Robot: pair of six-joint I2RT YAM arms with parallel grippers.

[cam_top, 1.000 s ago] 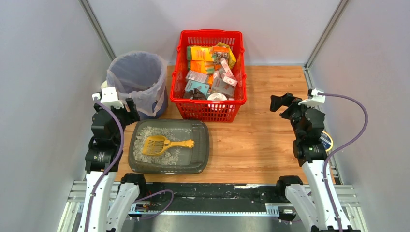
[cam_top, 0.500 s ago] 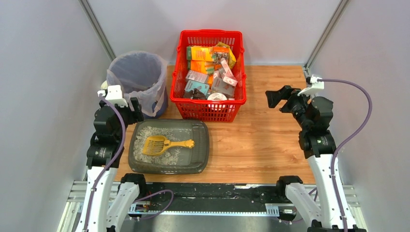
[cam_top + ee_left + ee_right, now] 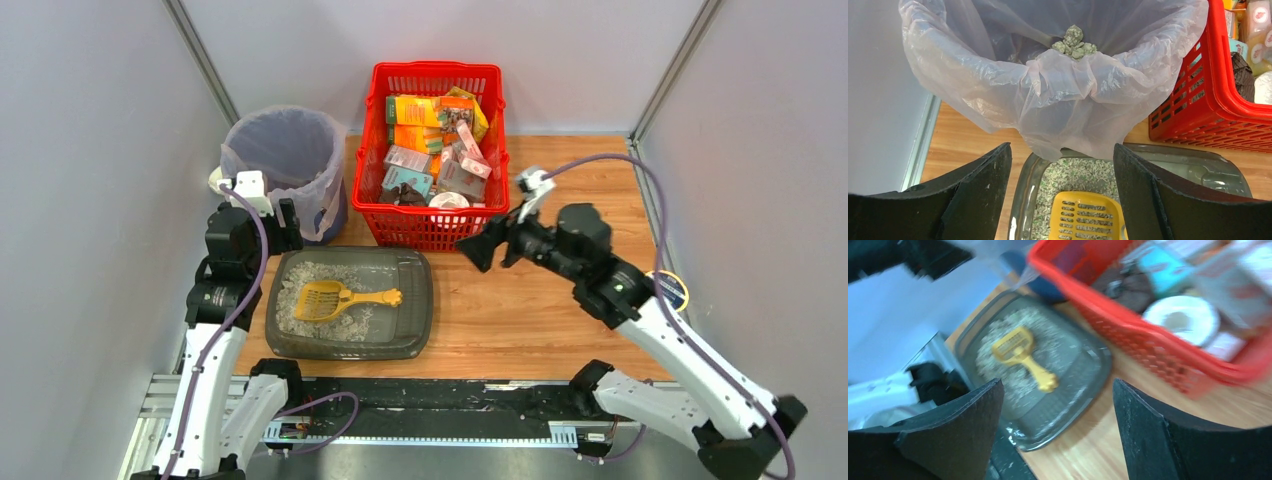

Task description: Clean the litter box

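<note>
In the litter box (image 3: 412, 322) lies a yellow scoop (image 3: 343, 298).

Scoop (image 3: 335, 297) in litter box (image 3: 416, 322); bin (image 3: 300, 205) behind it, basket (image 3: 432, 228) R of bin.

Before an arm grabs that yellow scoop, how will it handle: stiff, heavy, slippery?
The yellow scoop looks like thin moulded plastic, so it is probably stiff and light. It lies flat on loose litter, so it may slide when pinched. Its slots should let grains fall through.
</note>
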